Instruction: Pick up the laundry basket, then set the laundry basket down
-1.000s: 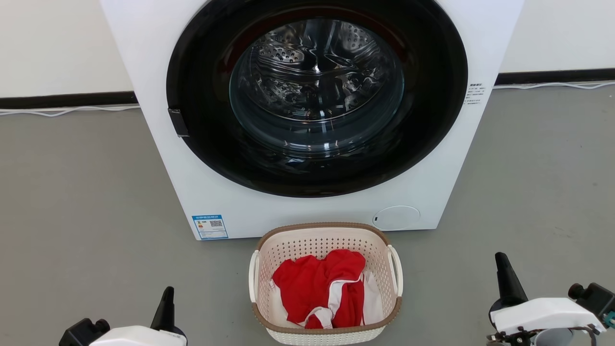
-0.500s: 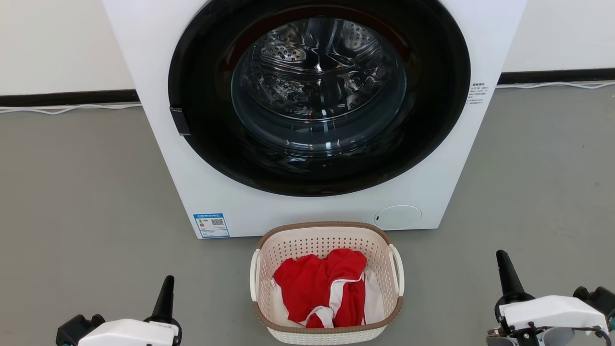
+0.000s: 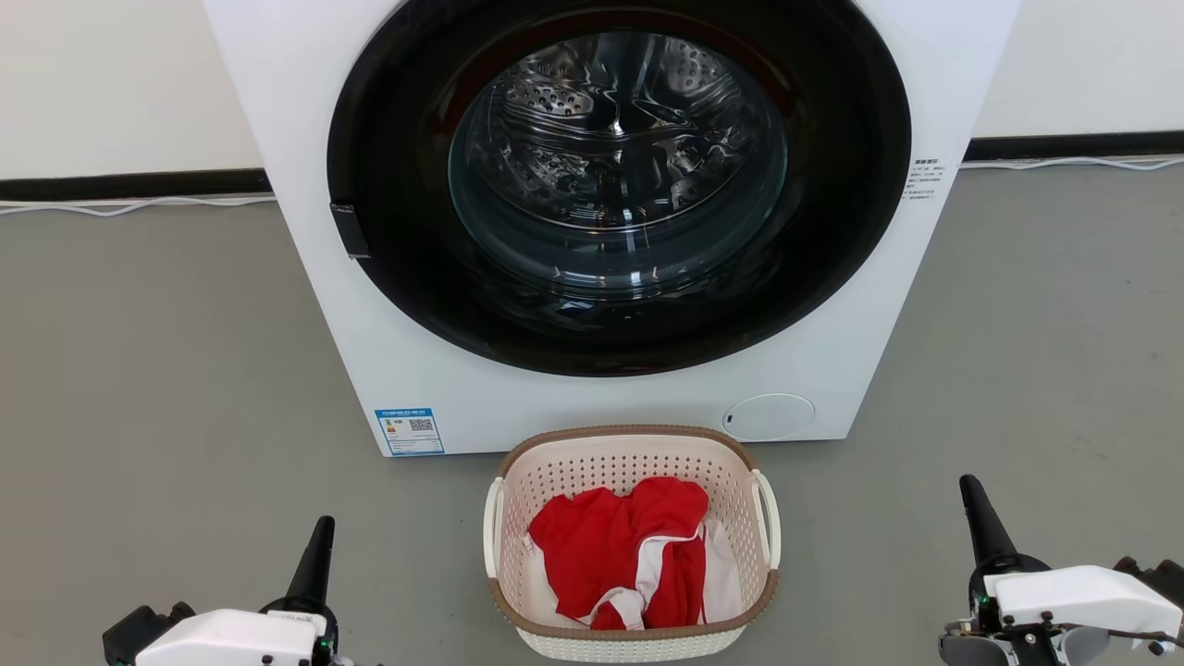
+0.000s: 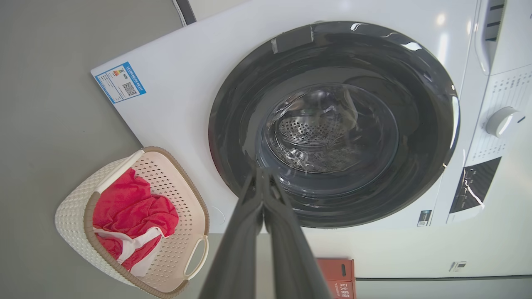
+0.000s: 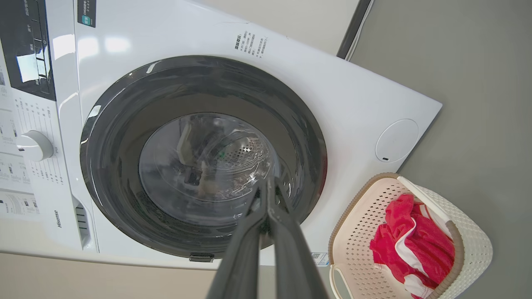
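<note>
A: While the washer (image 3: 615, 185) and the floor (image 3: 166, 370) are sliding slightly rightward across the head view, is anything actually moving?

B: Mostly the camera is shifting. The basket (image 3: 632, 462) is drifting along with them, so it is staying put. It is sitting upright on the floor, just before the washer's front, with red and white clothes (image 3: 610, 546) lying in it.

A: And the arms?

B: The left gripper (image 3: 323, 532) and right gripper (image 3: 971, 490) are creeping a little higher in that view than a second ago. Both are staying pinched fully shut, gripping nothing, and standing well apart from the basket, one on each side.

A: What is that meaning for the job?

B: Nothing is settling it. A grounded basket with empty grippers is fitting either the approach ahead of the lift or the pull-back after setting it down.

A: What are the wrist views adding?

B: They are showing the fingers meeting at their tips, which the head view is only hinting at. They are also taking in the washer's dial (image 4: 501, 121) and panel (image 4: 474, 182), lying above the head view's frame. The left one is catching a red crate (image 4: 336, 272) past the washer. The head view, in turn, is laying out both grippers against the basket's handles (image 3: 770, 518).
</note>
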Motion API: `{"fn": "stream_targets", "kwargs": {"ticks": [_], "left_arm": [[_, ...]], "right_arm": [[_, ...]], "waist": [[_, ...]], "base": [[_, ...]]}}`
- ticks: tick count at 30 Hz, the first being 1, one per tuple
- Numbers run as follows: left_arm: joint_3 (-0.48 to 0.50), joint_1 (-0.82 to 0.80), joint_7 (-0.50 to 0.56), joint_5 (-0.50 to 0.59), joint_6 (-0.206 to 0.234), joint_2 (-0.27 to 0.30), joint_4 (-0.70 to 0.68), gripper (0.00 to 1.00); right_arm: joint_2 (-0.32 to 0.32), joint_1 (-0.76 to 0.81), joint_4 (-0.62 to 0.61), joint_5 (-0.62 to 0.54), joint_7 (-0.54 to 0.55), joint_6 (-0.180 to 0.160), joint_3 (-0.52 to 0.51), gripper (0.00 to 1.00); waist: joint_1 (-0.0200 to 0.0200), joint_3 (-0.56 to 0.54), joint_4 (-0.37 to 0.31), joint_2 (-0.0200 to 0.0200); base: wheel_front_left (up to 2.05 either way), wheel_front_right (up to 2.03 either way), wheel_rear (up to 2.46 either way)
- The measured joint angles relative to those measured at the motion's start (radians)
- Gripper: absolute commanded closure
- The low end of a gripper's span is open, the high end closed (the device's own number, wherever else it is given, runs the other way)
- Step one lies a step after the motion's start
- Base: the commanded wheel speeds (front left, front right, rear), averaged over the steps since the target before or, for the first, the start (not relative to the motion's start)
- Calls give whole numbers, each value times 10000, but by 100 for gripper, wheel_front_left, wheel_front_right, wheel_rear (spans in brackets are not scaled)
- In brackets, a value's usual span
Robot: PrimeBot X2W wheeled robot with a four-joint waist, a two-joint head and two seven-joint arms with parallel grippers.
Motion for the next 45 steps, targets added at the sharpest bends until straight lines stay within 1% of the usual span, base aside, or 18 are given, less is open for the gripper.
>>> {"fn": "stream_targets", "kwargs": {"ticks": [21, 27, 29, 45], "left_arm": [[176, -182, 644, -2192, -336, -13, -399, 100], [215, -190, 773, -2742, -359, -15, -523, 100], [221, -191, 773, -2821, -426, -15, -533, 100], [224, -192, 773, -2821, -426, -15, -546, 100]], "right_arm": [[35, -1, -376, 2796, 621, 0, -127, 100], [52, -1, -527, 3526, 784, 2, -150, 100], [54, -2, -533, 3572, 784, 2, -151, 100], [54, -2, -535, 3572, 784, 2, -155, 100]], "waist": [[0, 49, 75, 0], [0, 61, 93, 0], [0, 60, 93, 0], [0, 60, 93, 0]], "base": [[0, 0, 0], [0, 0, 0], [0, 0, 0], [0, 0, 0]]}}
